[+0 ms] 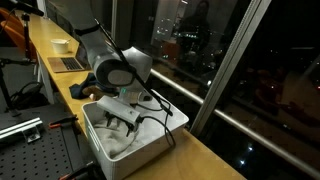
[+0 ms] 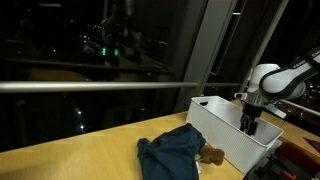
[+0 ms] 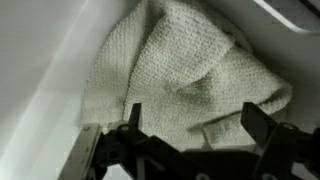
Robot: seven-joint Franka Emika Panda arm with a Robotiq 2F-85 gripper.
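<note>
1. The end effector (image 1: 122,117) is lowered into the white rectangular plastic bin (image 1: 155,150), with the arm bent over the bin's rim in both exterior views.
2. In the wrist view the end effector (image 3: 190,128) is seen spread. Its two dark fingers (image 3: 132,118) are set well apart, and nothing is pinched between them.
3. The off-white knitted cloth (image 3: 190,70) is bunched inside the bin, against the bin's pale inner wall. It lies directly beneath the spread fingers and fills the gap between them in the wrist view.
4. Whether the fingertips are touching the cloth cannot be told.
5. In an exterior view the same cloth (image 1: 125,143) is seen as pale folds on the floor of the bin, under the end effector.
6. The bin (image 2: 225,140) stands on the light wooden counter (image 2: 90,160), near a dark window.
7. A crumpled dark blue cloth (image 2: 172,152) lies on the counter just beside the bin, outside its long wall.
8. A small brown object (image 2: 211,155) rests between that blue cloth and the bin, close to the bin's wall. What it is cannot be made out.
</note>
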